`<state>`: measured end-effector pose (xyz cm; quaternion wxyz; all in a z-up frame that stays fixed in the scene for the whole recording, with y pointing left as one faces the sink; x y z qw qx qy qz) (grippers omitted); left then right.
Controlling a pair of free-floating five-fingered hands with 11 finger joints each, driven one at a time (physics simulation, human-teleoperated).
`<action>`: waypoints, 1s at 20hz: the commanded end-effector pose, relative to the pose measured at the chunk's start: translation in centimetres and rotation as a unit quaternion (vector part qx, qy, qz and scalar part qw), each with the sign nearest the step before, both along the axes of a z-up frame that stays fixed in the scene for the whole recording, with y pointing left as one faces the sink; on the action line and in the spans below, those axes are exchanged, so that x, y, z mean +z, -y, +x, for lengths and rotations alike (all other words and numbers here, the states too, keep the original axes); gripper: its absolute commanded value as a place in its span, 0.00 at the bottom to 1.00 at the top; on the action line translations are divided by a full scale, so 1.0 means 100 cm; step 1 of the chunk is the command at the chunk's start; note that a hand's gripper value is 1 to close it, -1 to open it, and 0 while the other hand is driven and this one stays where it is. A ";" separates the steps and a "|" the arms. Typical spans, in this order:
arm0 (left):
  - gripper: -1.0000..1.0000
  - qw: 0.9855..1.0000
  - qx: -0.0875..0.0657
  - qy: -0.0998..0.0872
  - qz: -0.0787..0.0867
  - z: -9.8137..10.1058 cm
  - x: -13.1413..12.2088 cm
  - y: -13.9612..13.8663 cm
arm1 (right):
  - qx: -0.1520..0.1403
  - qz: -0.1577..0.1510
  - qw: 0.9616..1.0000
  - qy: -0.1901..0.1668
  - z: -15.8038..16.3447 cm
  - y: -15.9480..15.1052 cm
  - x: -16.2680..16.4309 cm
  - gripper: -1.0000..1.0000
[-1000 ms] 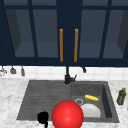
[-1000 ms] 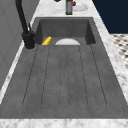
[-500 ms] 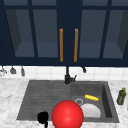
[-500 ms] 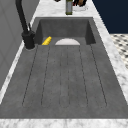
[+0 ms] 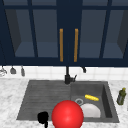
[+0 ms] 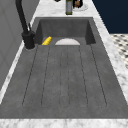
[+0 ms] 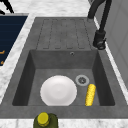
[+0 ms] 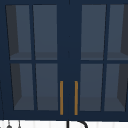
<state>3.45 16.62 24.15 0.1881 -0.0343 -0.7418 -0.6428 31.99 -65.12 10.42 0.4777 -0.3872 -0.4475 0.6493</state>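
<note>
My left hand (image 5: 43,118) hangs low at the front left, over the front edge of the grey drainboard (image 5: 45,97). A big red ball (image 5: 67,114) floats just to its right, covering the sink's front edge. In the basin lie a white plate (image 7: 58,90) and a yellow corn cob (image 7: 90,94) beside the drain (image 7: 82,80). The plate (image 5: 91,110) sits partly behind the ball in the front view, and the corn cob (image 5: 91,97) lies behind it.
A black tap (image 5: 67,76) stands behind the sink, between drainboard and basin. A green bottle (image 5: 121,96) stands on the marble counter at the right. Navy glass-door wall cabinets with wooden handles (image 8: 61,97) hang above. Utensils (image 5: 13,70) hang on the wall at the left.
</note>
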 end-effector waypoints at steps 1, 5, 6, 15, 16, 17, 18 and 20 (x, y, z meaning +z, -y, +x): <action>0.50 1.000 0.000 0.000 0.000 0.000 0.000 0.000 | 0.005 0.000 1.000 0.000 0.015 0.009 -0.031 1.00; 0.50 1.000 0.000 0.000 0.000 0.000 0.000 0.000 | 0.003 0.046 0.998 0.036 -0.016 0.026 0.009 0.00; 0.50 1.000 0.000 0.000 0.000 0.000 0.000 0.000 | 0.004 0.058 0.997 0.047 -0.014 0.032 0.017 0.00; 0.50 1.000 0.000 0.000 0.000 0.000 0.000 0.000 | -0.001 0.047 0.998 0.043 -0.013 0.054 0.078 0.00; 0.50 1.000 0.000 0.000 0.000 0.000 0.000 0.000 | -0.005 0.052 0.998 0.041 -0.012 0.054 0.083 0.00; 0.50 1.000 0.000 0.000 0.000 0.000 0.000 0.000 | -0.009 0.054 0.998 0.041 -0.012 0.054 0.089 0.00; 0.50 1.000 0.000 0.000 0.000 0.000 0.000 0.000 | -0.011 0.056 0.998 0.040 -0.012 0.055 0.094 0.00; 0.50 1.000 0.000 0.000 0.000 0.000 0.000 0.000 | -0.012 0.055 0.998 0.036 -0.013 0.056 0.099 0.00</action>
